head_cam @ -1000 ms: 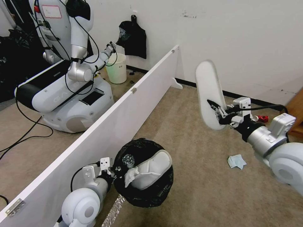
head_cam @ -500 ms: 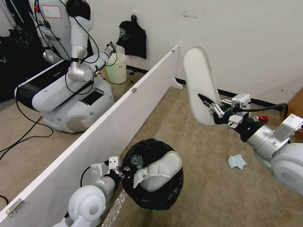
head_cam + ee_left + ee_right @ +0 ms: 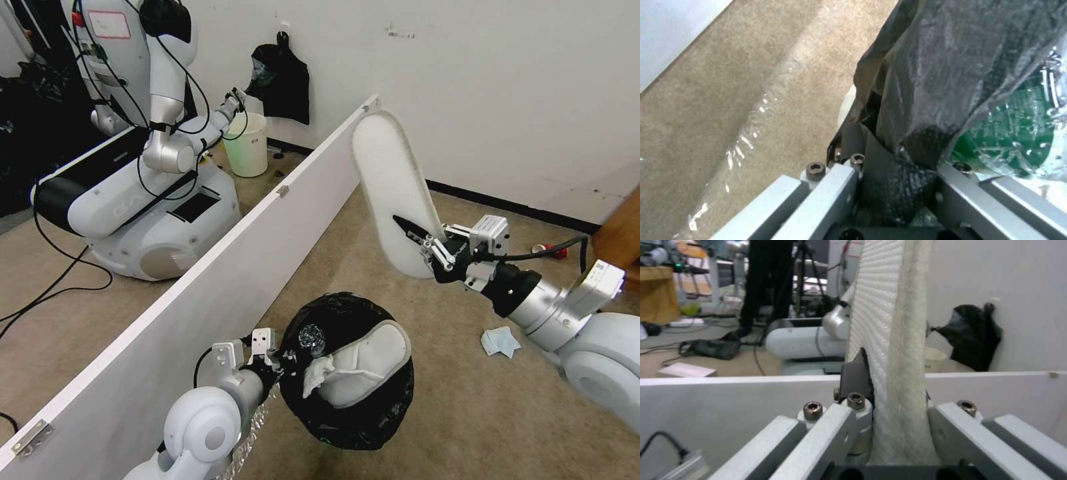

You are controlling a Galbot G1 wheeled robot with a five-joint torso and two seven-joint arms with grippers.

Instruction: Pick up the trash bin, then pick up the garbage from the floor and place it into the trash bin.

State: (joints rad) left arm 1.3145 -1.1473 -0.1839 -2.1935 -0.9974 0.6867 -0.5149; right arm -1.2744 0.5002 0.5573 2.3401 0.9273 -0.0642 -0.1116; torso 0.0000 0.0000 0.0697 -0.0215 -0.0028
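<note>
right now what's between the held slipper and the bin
Nothing: in the head view, bare carpet shows between the slipper in the right gripper and the bin.

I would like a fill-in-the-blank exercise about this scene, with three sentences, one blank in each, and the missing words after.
1. The right gripper is shut on a white ____, held up in the air.
2. The left gripper holds the trash bin by its rim, which is covered by a ____ garbage bag.
3. The light-blue face mask lies on the ____.

Missing words: slipper; black; carpet
</note>
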